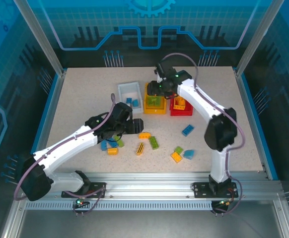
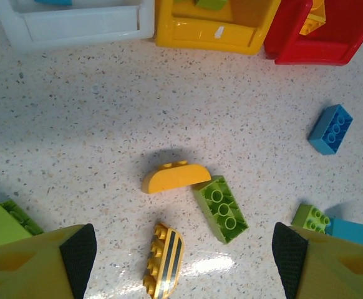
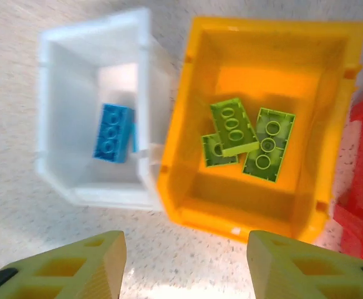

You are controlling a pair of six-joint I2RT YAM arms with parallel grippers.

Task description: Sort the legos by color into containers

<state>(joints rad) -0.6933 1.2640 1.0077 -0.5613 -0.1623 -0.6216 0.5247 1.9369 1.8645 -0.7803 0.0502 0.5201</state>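
- Nearest the arms' bases, loose legos (image 1: 176, 157) lie scattered over the speckled table (image 1: 80, 104): orange, green and blue bricks clumped at the right and more beside the left arm, all apparently waiting to be sorted
- The left gripper (image 2: 183, 249) hovers over the middle of the table, its fingers spread wide with nothing between them; beneath it lie a striped yellow brick (image 2: 163, 261), a green brick (image 2: 220, 208) and a curved orange piece (image 2: 175, 177), well placed for a straight-down pick
- A lone blue brick (image 2: 331, 129) lies apart to the right of that group
- Farther back, the three containers stand side by side in a row, seemingly set where both arms can reach: the white bin (image 3: 94, 56) holds two blue legos (image 3: 113, 132), the yellow-orange bin (image 3: 262, 43) three green legos (image 3: 234, 128), and the red bin (image 1: 181, 113) yellow-orange pieces
- The right gripper (image 3: 184, 261) hangs above the near rims of the white and yellow-orange bins, fingers apart and empty, a stance that suits dropping into the row
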